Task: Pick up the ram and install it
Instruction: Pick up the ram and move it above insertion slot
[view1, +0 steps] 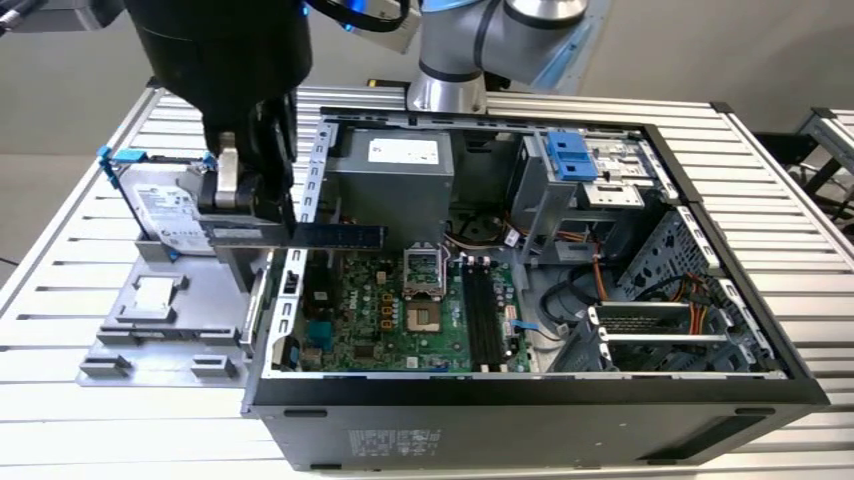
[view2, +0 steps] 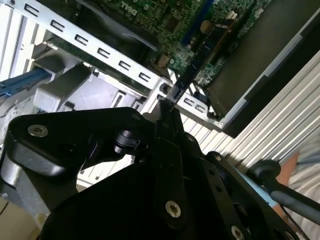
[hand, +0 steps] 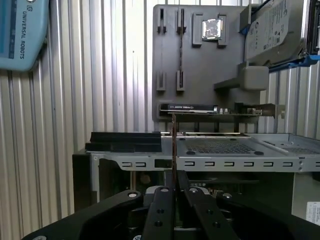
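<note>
One ram (view1: 340, 236) in the end effector (view1: 254, 226) crosses the case wall (view1: 316, 165).

Slatted metal table (view1: 54, 300), pale silver, seen in exterior view. Open black computer case (view1: 534, 397) on its side, centre toward 3 o'clock. Grey fixture plate (view1: 187, 335) flat at 9 o'clock, just beside case

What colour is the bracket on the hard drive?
The bracket is blue, clearest in the exterior view.
</note>
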